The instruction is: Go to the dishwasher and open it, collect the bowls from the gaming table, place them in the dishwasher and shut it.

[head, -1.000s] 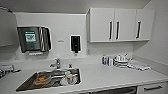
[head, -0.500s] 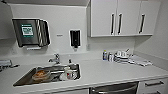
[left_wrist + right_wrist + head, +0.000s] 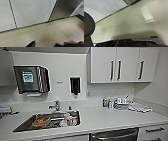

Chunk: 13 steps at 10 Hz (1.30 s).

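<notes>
Steel dishwasher (image 3: 114,135) front sits closed under the white counter (image 3: 105,119), right of the sink (image 3: 50,120) holding an orange dish (image 3: 40,121). Wrist views face floor (image 3: 50,35) and cabinet doors (image 3: 32,12). Can't tell finger state on either gripper.

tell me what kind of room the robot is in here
Most likely a small office kitchenette. A white counter holds a steel sink with a faucet, white wall cabinets hang above, a paper towel dispenser is on the wall, and the dishwasher sits under the counter.

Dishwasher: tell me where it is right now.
In the head view, the dishwasher sits under the countertop, right of the sink, its door shut.
</notes>
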### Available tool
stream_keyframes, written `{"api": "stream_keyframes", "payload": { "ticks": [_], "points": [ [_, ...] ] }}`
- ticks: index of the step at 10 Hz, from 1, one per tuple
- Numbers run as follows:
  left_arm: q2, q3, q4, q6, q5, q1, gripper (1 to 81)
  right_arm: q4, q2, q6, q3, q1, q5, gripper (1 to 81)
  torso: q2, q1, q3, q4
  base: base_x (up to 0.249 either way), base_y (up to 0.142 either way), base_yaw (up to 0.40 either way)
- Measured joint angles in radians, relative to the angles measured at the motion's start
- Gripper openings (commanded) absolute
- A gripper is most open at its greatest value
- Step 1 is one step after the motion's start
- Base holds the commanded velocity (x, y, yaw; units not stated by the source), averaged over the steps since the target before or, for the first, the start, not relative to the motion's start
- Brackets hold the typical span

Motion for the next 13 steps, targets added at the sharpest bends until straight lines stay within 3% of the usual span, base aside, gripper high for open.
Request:
{"api": "stream_keyframes", "payload": {
  "ticks": [2,4,8,13],
  "points": [
    [0.0,0.0,0.0,-0.004,-0.001,0.0,81.1,0.001,-0.021,0.012,0.017,0.0,0.0,81.1,0.0,0.0,0.0,0.0,0.0,0.0,0.0],
    [-0.008,-0.001,0.006,-0.004,-0.061,0.009,81.1,0.002,-0.057,0.015,0.052,0.006,-0.003,81.1,-0.001,0.0,0.0,0.0,0.0,0.0,0.0],
    [0.002,-0.068,0.108,-0.005,-0.144,0.007,81.1,0.014,-0.104,0.023,0.127,0.069,-0.065,81.1,-0.001,0.0,0.0,0.0,0.0,0.0,0.0],
    [0.041,-0.134,0.123,-0.024,-0.157,0.0,81.1,0.063,-0.225,0.075,0.347,0.286,-0.161,81.1,-0.001,0.0,0.0,0.0,0.0,0.0,0.0]
  ]
}}
